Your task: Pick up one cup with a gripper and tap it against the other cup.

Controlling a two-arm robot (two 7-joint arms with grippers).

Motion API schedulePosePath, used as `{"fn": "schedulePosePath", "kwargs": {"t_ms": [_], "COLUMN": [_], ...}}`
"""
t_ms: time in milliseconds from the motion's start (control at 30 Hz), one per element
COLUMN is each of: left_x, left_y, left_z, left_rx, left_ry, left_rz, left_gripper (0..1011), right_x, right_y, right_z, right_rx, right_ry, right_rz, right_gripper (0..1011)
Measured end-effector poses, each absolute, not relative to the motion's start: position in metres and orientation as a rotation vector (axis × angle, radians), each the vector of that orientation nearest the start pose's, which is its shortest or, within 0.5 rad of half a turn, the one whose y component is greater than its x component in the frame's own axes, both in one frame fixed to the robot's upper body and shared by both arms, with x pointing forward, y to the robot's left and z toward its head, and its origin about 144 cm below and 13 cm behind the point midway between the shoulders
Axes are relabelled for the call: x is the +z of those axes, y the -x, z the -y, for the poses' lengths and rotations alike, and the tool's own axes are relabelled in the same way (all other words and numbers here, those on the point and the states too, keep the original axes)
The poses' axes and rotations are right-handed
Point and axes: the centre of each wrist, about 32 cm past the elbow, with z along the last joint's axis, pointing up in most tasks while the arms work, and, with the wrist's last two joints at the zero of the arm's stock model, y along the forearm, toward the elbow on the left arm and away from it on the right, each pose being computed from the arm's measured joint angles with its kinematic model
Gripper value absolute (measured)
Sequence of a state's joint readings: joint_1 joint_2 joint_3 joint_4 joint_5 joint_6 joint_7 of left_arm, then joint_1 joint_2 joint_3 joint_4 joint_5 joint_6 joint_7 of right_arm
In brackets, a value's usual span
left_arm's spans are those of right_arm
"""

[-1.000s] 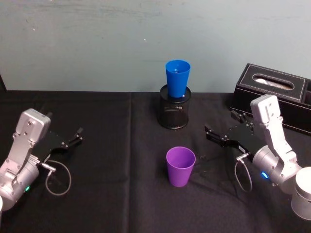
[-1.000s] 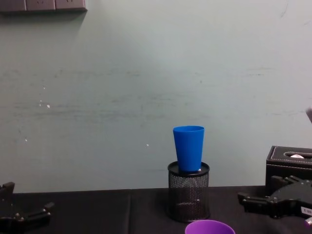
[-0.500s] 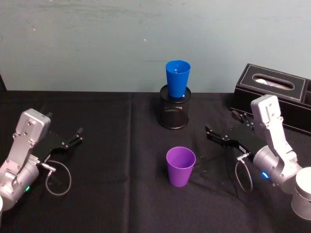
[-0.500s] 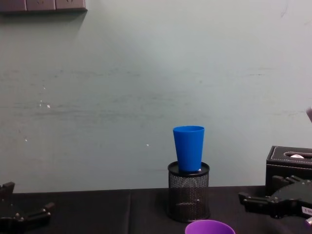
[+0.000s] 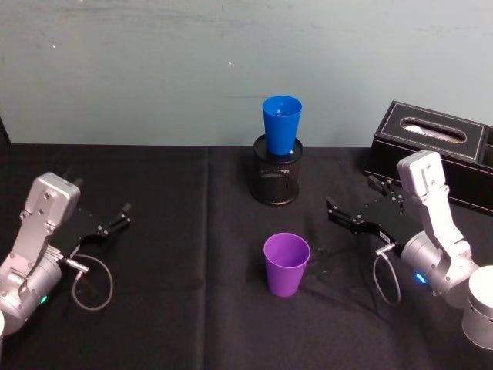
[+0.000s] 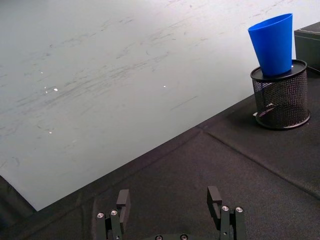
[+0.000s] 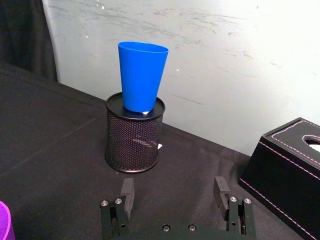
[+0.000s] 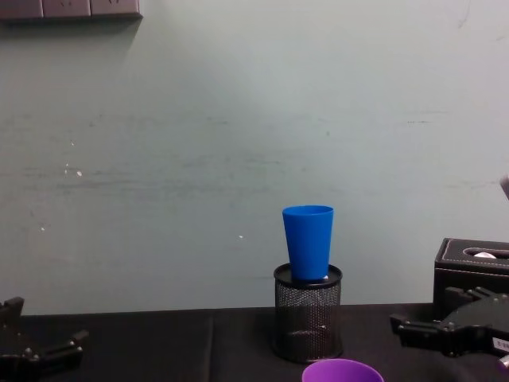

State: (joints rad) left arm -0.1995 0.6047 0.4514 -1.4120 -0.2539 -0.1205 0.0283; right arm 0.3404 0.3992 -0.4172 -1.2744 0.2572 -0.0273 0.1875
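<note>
Plastic cups, wire mesh, black cloth and a scuffed painted wall.

The purple cup and the blue cup look like smooth plastic with a soft sheen. The pen holder under the blue one is black wire mesh, matt. A black cloth, matt and creased along one fold, covers the tabletop. The tissue box looks like black leatherette with pale stitching. Both arms have silver-grey, satin casings; the right gripper and left gripper are matt black. The wall is pale, matt, and scuffed.
</note>
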Motion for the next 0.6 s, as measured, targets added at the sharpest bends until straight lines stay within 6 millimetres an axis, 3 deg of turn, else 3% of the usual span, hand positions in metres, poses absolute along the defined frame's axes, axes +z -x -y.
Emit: {"fn": "schedulePosePath", "kwargs": {"t_ms": [600], "left_x": [1.1398], "left_y": [-0.4886], "left_z": [-0.3097], "left_rx": [1.248], "left_ry": [-0.305], "left_rz": [0.285], "left_gripper": [1011], "right_x": [1.1501], "right_y": [-0.5366], "right_z": [0.2631], "right_rx": [-1.115], "right_ry": [0.228], "right_rz": [0.125], "right_gripper": [1004]}}
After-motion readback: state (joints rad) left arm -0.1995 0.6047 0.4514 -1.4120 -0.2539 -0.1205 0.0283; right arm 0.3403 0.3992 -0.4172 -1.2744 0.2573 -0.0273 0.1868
